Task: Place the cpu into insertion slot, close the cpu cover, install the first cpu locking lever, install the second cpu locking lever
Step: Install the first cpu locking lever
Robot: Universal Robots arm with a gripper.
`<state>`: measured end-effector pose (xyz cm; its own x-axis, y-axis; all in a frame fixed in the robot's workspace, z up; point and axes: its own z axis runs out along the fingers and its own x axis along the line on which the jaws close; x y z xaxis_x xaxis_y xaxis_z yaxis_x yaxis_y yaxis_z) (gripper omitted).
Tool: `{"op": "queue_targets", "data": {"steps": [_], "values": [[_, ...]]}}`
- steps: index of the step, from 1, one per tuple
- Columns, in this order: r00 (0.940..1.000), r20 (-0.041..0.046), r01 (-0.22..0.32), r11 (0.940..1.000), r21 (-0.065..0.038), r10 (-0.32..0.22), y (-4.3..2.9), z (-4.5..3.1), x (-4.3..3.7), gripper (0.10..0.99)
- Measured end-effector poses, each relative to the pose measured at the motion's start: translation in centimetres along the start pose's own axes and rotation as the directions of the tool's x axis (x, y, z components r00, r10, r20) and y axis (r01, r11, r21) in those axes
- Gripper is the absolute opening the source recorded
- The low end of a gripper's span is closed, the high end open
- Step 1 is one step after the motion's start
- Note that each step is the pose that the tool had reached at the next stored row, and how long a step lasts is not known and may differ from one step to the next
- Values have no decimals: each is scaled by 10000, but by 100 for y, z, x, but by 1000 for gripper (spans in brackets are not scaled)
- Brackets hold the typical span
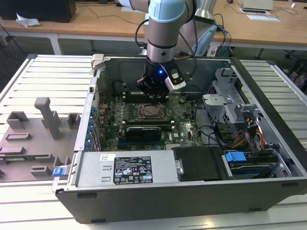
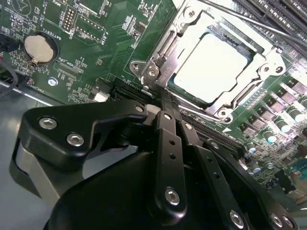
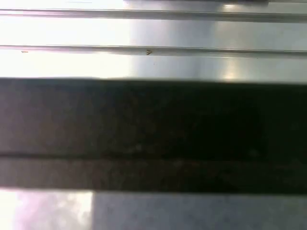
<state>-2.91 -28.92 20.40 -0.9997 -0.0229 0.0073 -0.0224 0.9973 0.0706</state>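
1. Computer case [image 1: 158, 191]: dark open tower lying on its side on the slatted metal desk [image 1: 43, 76], interior facing up.
2. Motherboard [image 1: 112, 117]: green board on the case floor; in the second wrist view [image 2: 96, 43] a round coin battery [image 2: 41, 47] sits on it, well apart from the socket.
3. Insertion slot [image 1: 149, 112]: square socket with a grey metal rim, near the middle of the board; in the second wrist view [image 2: 192, 103] its rim frames the chip.
4. Cpu [image 2: 211, 67]: pale square chip lying flat inside the insertion slot.
5. Cpu cover [image 2: 261, 60]: grey metal frame lying down around the chip, its window showing the chip's top.
6. Locking lever [image 2: 249, 21]: thin metal rod running along the far edge of the socket in the second wrist view; latched or not, cannot tell.
7. Claw [image 2: 163, 103]: black, fingers drawn together with nothing between them, tips just beside the socket's corner bracket; in the exterior view [image 1: 153, 91] it hangs just above the far side of the socket.
8. Power supply [image 1: 127, 167]: grey box with a label, near side of the case.
9. Grey fixture block [image 1: 33, 139]: on the desk at the exterior view's left, beside the case.
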Motion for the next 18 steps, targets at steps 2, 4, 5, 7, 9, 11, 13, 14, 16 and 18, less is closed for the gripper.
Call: {"op": "queue_targets", "data": {"steps": [2, 4, 5, 7, 9, 11, 13, 14, 16, 18], "values": [[10000, -1, -2, 10000, 8, 2, -33, -3, 1, 106], [10000, -1, -1, 10000, 18, 1, -67, -6, 2, 106], [10000, -1, -2, 10000, 23, 2, -73, -6, 2, 106], [10000, -1, -3, 10000, 38, 3, -74, -5, 2, 106], [10000, -2, -4, 10000, 43, 4, -69, -5, 3, 106], [10000, 3, -2, 10000, 37, 2, -58, -6, 3, 106], [10000, 7, -1, 10000, 41, 1, -1, -16, 13, 106], [10000, 7, -3, 10000, 39, 3, 20, -14, 15, 106], [10000, 6, -3, 10000, 41, 3, 50, -13, 17, 106], [10000, 5, 1, 10000, 41, -1, 60, -11, 15, 106]]}}
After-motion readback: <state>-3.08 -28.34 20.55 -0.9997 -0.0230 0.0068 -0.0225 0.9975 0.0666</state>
